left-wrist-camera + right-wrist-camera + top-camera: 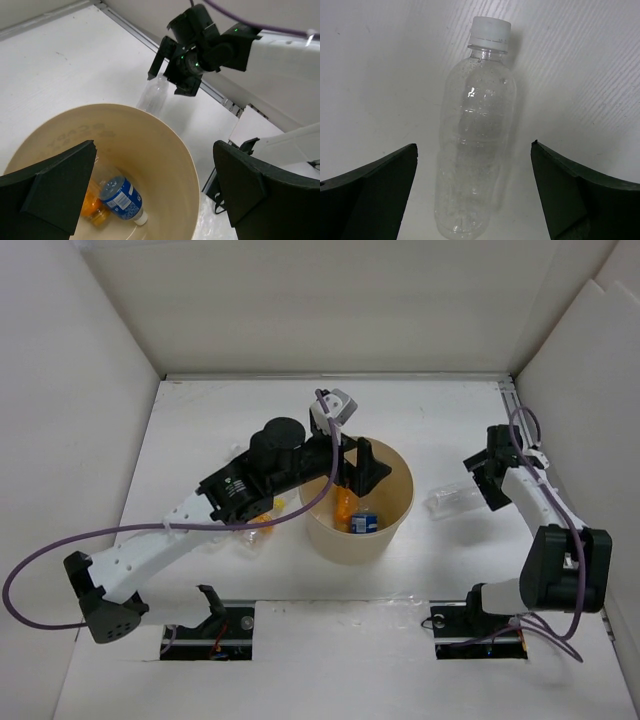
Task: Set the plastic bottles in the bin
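Top external view: the bin [400,502] sits mid-surface [200,430], with open room at its 12 and 6 o'clock. At its 3 o'clock, apart from the rim, lies the unlabelled bottle [475,125]. The right hand [474,146] straddles it, spread wide, touching nothing. The left hand [352,468] hangs wide open and empty over the bin, where the blue-labelled bottle [121,197] and orange bottle [92,205] lie.

orange bottle [95,205] half behind left gripper [154,145] | bottles [260,520] under left arm [180,525] mostly hidden
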`<state>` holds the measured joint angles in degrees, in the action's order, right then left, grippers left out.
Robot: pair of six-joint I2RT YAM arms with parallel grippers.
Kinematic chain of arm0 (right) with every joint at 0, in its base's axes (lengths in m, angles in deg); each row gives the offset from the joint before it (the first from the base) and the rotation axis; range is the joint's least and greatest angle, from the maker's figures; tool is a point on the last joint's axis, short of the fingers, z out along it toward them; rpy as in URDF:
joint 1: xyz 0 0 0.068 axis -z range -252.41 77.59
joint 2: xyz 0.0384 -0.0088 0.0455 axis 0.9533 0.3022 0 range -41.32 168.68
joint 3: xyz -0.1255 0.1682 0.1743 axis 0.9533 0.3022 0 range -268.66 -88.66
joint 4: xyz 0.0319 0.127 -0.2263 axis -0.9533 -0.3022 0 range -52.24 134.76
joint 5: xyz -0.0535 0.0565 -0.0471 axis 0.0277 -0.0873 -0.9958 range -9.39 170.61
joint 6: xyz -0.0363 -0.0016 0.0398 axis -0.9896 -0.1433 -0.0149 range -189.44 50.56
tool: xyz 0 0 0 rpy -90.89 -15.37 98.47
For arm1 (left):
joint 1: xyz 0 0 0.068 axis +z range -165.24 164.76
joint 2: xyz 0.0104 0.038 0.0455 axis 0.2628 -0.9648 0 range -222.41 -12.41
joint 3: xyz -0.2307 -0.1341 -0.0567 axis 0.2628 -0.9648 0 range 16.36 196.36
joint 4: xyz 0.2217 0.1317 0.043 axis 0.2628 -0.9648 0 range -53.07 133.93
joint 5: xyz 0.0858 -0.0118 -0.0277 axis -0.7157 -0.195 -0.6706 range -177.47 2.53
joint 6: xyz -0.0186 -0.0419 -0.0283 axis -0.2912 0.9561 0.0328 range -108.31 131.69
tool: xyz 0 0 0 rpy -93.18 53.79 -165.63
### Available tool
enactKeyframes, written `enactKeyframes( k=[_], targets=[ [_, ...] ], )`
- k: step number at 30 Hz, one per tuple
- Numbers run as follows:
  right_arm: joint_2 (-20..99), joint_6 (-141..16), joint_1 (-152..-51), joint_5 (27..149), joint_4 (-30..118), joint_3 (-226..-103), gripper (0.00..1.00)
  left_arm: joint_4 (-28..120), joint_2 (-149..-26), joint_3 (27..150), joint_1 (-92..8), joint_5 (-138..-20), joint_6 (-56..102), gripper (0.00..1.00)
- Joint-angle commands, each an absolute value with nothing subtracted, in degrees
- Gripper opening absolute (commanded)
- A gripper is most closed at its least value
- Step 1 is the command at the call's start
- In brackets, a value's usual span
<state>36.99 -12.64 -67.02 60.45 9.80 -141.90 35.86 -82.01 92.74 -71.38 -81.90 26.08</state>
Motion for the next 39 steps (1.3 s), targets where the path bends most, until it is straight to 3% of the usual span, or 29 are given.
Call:
enactKeyframes(
  k=[1, 3, 6, 7, 10, 13, 14, 17, 25, 33, 39],
  targets=[
    [39.36, -12.31, -66.26, 61.36, 14.88, -142.63, 0.98, 35.23, -79.21, 96.25, -71.4, -84.12, 26.37, 1.0],
    [42.51, -11.78, -65.73, 60.84, 16.81, -142.63, 0.95, 34.7, -78.68, 96.78, -71.4, -84.74, 26.37, 1.0],
    [45.86, -12.92, -64.24, 61.36, 17.95, -143.85, 0.81, 32.69, -78.15, 98.88, -71.4, -88.86, 27.51, 1.0],
    [47.79, -13.45, -63.72, 62.32, 17.96, -143.86, 0.71, 31.2, -78.15, 100.28, -71.4, -90.79, 28.56, 1.0],
    [50.43, -14.51, -63.18, 62.85, 19.45, -143.86, 0.53, 26.9, -80.86, 103.54, -68.34, -98.8, 34.26, 1.0],
    [51.75, -16.0, -62.66, 64.44, 21.04, -143.86, 0.22, 26.0, -83.33, 107.76, -59.2, -95.3, 38.4, 1.0],
    [51.76, -16.0, -62.66, 64.44, 21.03, -144.56, 0.0, 26.0, -85.34, 109.94, -57.27, -93.46, 38.41, 1.0],
    [50.8, -16.97, -62.66, 67.51, 21.03, -147.01, 0.0, 26.0, -91.39, 115.48, -52.42, -87.21, 37.11, 1.0],
    [43.23, -21.44, -69.68, 76.03, 25.68, -165.02, 0.0, 19.5, -113.03, 147.37, -45.93, -71.52, 26.46, 1.0],
    [52.36, -33.3, -78.89, 109.14, 43.18, -187.08, 0.0, 27.14, -120.86, 150.13, -42.92, -46.53, 25.23, 1.0],
    [56.86, -35.78, -85.67, 115.33, 47.65, -194.49, 0.0, 31.27, -119.63, 145.13, -42.92, -45.97, 25.75, 1.0]
  ],
)
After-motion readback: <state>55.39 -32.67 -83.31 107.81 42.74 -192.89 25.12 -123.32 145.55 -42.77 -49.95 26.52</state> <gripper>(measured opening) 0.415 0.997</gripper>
